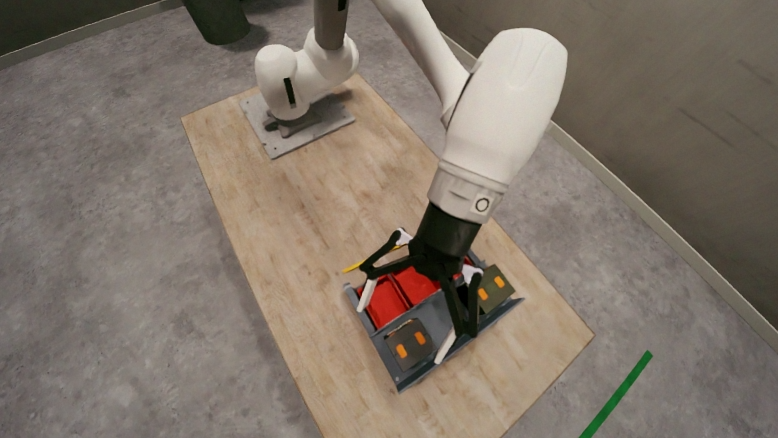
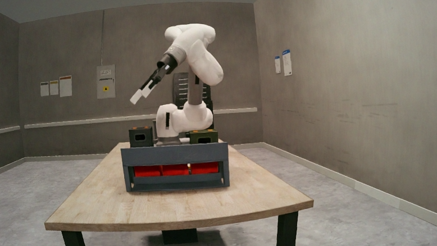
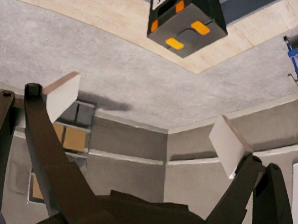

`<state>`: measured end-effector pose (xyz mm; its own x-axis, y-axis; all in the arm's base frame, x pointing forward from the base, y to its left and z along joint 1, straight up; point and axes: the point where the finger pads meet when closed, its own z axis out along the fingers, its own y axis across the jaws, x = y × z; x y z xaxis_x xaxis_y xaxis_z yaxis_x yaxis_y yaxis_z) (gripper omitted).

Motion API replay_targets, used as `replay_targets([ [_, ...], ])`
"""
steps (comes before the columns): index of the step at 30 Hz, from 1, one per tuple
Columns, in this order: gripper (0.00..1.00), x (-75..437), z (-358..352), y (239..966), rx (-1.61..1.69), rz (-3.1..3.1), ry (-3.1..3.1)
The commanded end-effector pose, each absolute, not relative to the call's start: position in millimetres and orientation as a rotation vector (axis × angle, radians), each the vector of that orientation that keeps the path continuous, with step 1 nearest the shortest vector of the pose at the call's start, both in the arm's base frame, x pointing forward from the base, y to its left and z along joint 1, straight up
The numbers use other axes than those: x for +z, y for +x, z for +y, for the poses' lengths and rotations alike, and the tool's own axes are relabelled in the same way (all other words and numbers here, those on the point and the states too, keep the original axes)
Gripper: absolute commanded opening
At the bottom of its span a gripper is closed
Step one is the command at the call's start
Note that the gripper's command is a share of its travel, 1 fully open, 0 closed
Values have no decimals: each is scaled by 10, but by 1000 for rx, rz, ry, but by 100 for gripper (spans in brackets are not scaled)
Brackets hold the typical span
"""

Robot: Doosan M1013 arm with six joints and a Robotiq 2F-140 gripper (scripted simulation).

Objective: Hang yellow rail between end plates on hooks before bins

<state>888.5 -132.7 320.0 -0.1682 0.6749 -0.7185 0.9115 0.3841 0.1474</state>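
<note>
The yellow rail (image 1: 353, 266) lies flat on the wooden table beside the red bins (image 1: 402, 293). Only its left end shows in the top view, because my gripper covers the rest. The bins sit in a grey rack (image 2: 174, 166). I cannot make out the two hooks in any view. My gripper (image 1: 405, 324) (image 2: 140, 92) is open and empty, high above the rack, and points down at a slant. In the wrist view the open fingers frame floor and wall, with a dark box (image 3: 182, 10) at the top.
Two boxes with orange marks stand on the rack's top, a dark one (image 1: 409, 343) and an olive one (image 1: 492, 288). The arm's base plate (image 1: 296, 122) is at the table's far end. A green line (image 1: 617, 394) marks the floor.
</note>
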Motion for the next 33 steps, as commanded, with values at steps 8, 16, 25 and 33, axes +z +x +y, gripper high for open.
replay_targets([
  [8, 100, 3183, -1328, 8782, -381, 1881, 1454],
  [16, 100, 3155, -1319, 8631, -333, 1817, 1586],
  [25, 100, 3137, -1307, 8531, -302, 1771, 1673],
  [33, 100, 3112, -1281, 8380, -256, 1696, 1800],
])
